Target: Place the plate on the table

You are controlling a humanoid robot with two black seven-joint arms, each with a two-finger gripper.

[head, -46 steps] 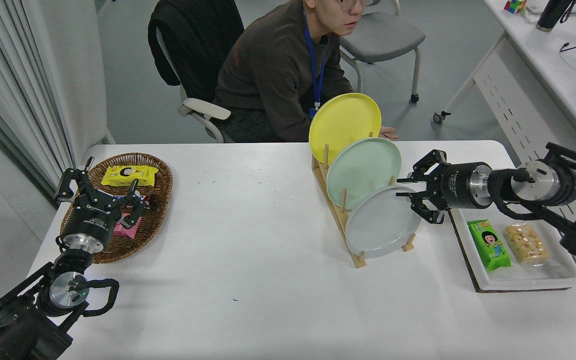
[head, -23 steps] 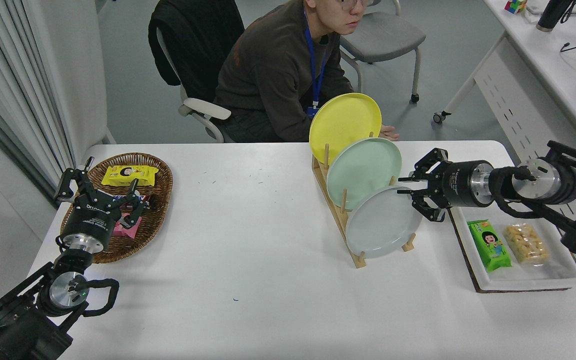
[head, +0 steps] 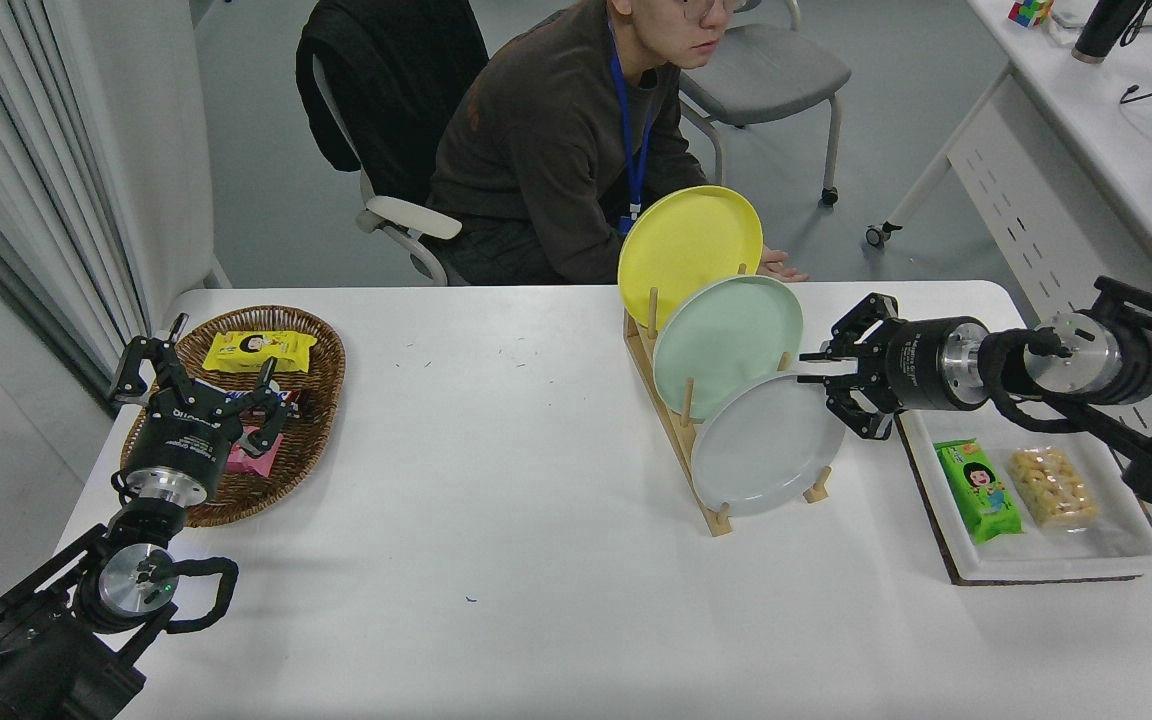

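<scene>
We are holding our right gripper [head: 829, 384] at about the same height as a second ago, fingers nearly closed and empty at the upper right rim of the grey plate [head: 764, 445]. The plate is standing tilted in the wooden rack [head: 684, 440] on the table [head: 496, 560], unmoved, frontmost before the mint plate [head: 726, 343]. Our left gripper [head: 198, 375] is hanging open over the basket [head: 311, 345].

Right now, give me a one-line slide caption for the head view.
Nearly closed right gripper at the upper right rim of the pale grey plate standing in the wooden rack, left gripper parked over the wicker basket.
</scene>
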